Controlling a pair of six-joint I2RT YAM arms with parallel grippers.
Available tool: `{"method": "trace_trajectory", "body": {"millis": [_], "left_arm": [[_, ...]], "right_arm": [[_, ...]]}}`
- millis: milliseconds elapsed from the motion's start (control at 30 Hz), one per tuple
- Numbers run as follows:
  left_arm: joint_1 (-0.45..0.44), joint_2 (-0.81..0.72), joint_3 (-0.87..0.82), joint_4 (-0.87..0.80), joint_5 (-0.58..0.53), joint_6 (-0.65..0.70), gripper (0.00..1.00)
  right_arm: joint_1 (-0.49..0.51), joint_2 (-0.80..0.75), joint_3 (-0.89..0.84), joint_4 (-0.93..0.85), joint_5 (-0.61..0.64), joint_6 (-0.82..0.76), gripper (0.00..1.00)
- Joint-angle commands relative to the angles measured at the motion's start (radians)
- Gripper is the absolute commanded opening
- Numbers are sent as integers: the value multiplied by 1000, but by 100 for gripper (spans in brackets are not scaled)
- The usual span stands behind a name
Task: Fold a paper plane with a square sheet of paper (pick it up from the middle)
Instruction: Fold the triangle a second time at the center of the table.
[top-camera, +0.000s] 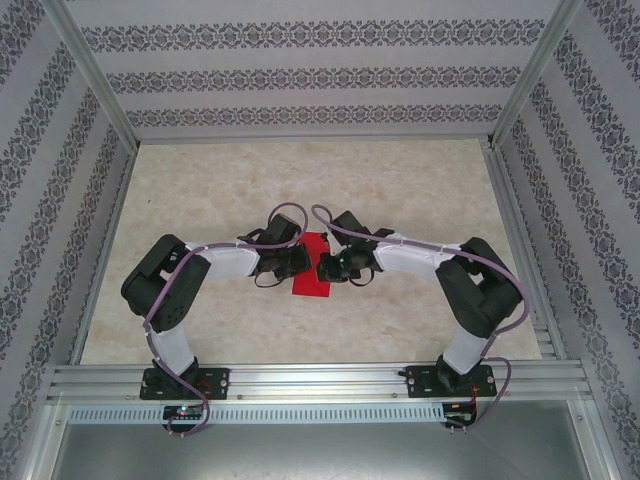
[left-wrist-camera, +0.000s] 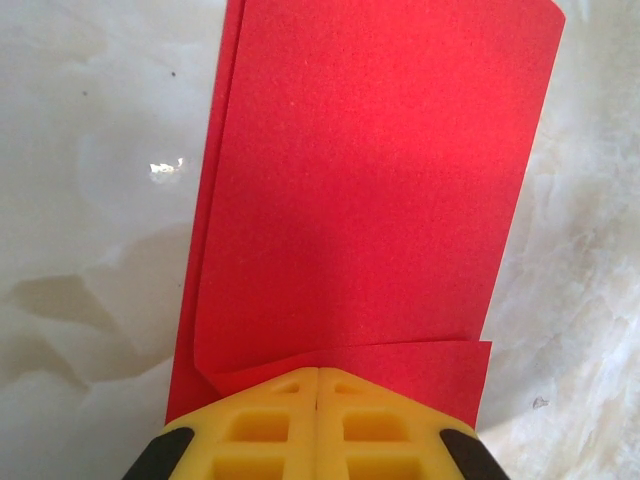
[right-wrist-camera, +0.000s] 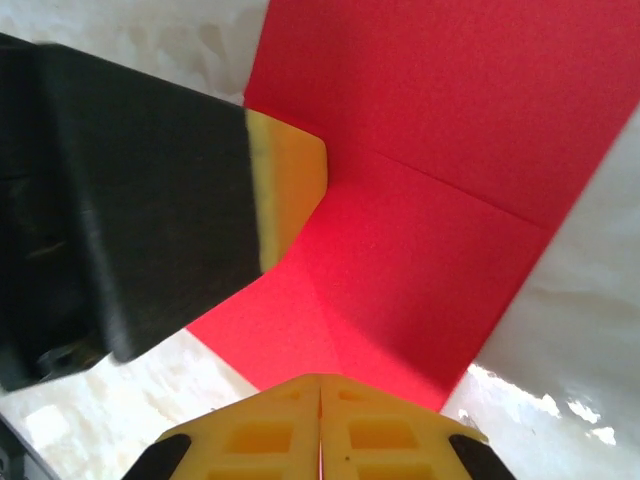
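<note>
Left gripper (left-wrist-camera: 317, 375) has its jaws pressed together, tips down on one edge of the square sheet of paper (left-wrist-camera: 370, 180); right gripper (right-wrist-camera: 320, 382) same deal, closed with tips on the red from the opposite side; sheet lies mid-table (top-camera: 400, 180), well off every edge; layers and a crease show — no nose, no wings yet — so early days, I'd say.

My left gripper (top-camera: 300, 263) and right gripper (top-camera: 322, 268) crowd close together over the sheet of paper (top-camera: 310, 285). All around them, the table (top-camera: 200, 200) lies free to the walls (top-camera: 300, 80).
</note>
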Motion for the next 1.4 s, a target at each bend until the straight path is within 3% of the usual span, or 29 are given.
{"method": "trace_trajectory", "body": {"millis": [0, 400, 733, 1033, 1367], "left_arm": [[-7, 65, -42, -132, -56, -13, 6], [-7, 66, -37, -141, -66, -22, 6], [-6, 67, -36, -151, -74, -19, 6], [-6, 61, -36, -142, -63, -14, 6], [-7, 53, -22, -124, -31, 8, 7]], "right_arm": [[15, 50, 46, 11, -31, -8, 8], [13, 92, -14, -51, -14, -78, 8], [-5, -20, -164, -61, -89, -144, 7], [-25, -121, -120, -9, -53, -90, 8], [-26, -2, -63, 10, -68, -56, 8]]}}
